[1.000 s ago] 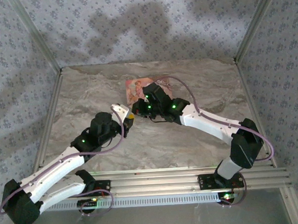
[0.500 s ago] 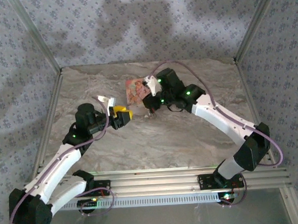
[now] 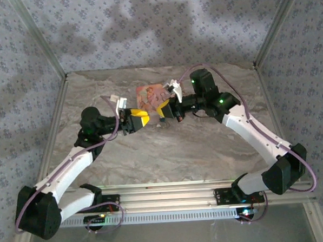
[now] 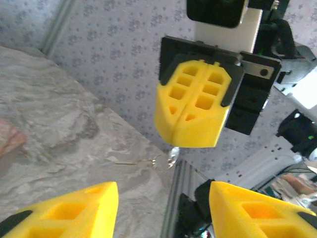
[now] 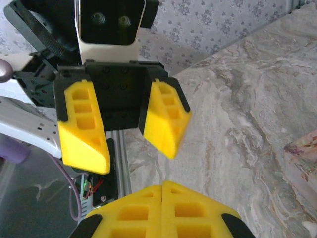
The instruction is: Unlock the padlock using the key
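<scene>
The work surface is a table (image 3: 168, 148) with a grey-beige, marble-veined top, matt in finish, bounded by aluminium frame posts (image 3: 46, 48) and by a ribbed aluminium rail (image 3: 176, 190) along the near edge. The walls (image 3: 157, 40) are lined with pale blue-grey material that carries a small repeating floral motif, and arm shadows fall across the back wall. A flat pink box (image 3: 147, 93) with a printed illustration lies on the table toward the far side. Its print is too small to read, and no other legible writing is noted. Both arms have white shells, black joints, purple cables and small green lights. The left gripper (image 3: 139, 118) and the right gripper (image 3: 162, 110) are raised above the table just in front of the box. They face each other tip to tip, near but apart. Their fingers (image 5: 83, 126) are wedge-shaped yellow blocks with rectangular recesses, set in black holders. The left gripper's jaws stand apart with nothing between them. The right gripper's jaws are pressed fully together, and a thin wire ring (image 4: 166, 159) hangs from their tips in mid-air. Whether this ring belongs to the key cannot be told at this size.
</scene>
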Controlling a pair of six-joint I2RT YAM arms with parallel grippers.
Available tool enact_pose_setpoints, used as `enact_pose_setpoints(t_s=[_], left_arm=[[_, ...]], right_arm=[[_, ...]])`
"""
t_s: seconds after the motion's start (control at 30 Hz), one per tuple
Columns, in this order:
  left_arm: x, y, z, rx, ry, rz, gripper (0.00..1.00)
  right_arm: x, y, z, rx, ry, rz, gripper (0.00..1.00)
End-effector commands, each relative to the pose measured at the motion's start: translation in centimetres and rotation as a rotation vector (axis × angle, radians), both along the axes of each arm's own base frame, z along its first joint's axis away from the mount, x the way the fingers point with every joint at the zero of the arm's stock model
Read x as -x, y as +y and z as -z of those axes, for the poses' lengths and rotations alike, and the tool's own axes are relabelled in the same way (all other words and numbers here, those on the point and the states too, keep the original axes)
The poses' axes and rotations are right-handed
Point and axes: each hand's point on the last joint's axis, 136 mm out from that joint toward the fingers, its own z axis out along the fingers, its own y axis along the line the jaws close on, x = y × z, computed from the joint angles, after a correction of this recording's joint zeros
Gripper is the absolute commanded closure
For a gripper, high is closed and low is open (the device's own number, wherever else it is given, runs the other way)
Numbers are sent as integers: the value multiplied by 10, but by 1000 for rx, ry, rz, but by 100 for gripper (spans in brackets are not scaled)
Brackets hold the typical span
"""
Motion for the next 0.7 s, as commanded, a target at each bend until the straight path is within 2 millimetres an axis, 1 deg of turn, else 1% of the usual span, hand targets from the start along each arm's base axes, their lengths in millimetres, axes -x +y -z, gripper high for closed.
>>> enact_pose_setpoints(t_s=[0.0, 0.2, 0.33, 0.43, 0.47, 0.5, 0.53, 0.57, 0.6, 0.63, 0.67], left_arm=[[11, -12, -28, 56, -82, 88, 51], [11, -28, -26, 53, -76, 129, 54], [12, -34, -27, 55, -73, 156, 60], [13, -35, -28, 55, -74, 163, 70], [13, -35, -26, 52, -70, 162, 77], [12, -35, -26, 47, -66, 156, 89], [11, -35, -25, 42, -64, 149, 97], [10, -35, -22, 35, -58, 142, 100], [10, -34, -21, 32, -57, 138, 100], [9, -34, -20, 29, -55, 132, 99], [10, -34, -20, 26, -54, 129, 94]], right_arm=[[9, 3, -20, -78, -9, -51, 100], [9, 3, -20, -99, 10, -49, 100], [11, 2, -20, -105, 8, -44, 100], [12, 0, -20, -104, 2, -34, 100], [11, 0, -20, -104, 2, -30, 100], [12, 0, -21, -106, 2, -27, 100], [11, -1, -22, -109, 2, -24, 100], [11, 0, -22, -111, 3, -23, 100], [11, 0, -24, -114, 0, -21, 100], [10, 0, -24, -116, 2, -19, 100], [10, 0, -24, -118, 0, -19, 100]])
